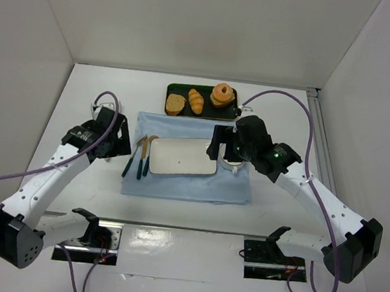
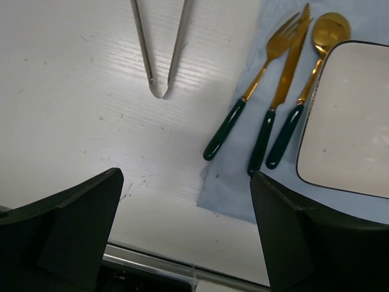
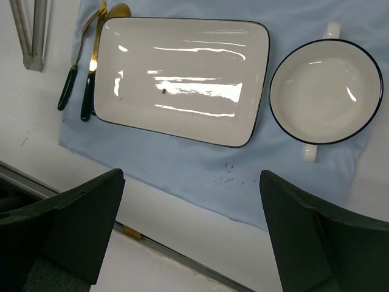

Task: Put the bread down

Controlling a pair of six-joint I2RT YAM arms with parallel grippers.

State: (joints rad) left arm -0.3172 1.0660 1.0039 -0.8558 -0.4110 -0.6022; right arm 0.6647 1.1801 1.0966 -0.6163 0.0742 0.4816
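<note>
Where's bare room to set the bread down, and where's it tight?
Free: the whole white plate, bordered by cutlery on one side and the bowl on the other; the bowl is empty too. Also the blue cloth strip along the plate's near edge. Tight: the dark tray, where the bread lies between a slice and a pastry.

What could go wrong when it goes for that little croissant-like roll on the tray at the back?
1. The roll lies close between a bread slice and a stacked pastry on the tray; wide-open jaws might nudge or grab a neighbour.
2. The gold cutlery and bowl flank the rectangular plate, so a low pass might knock them.
</note>
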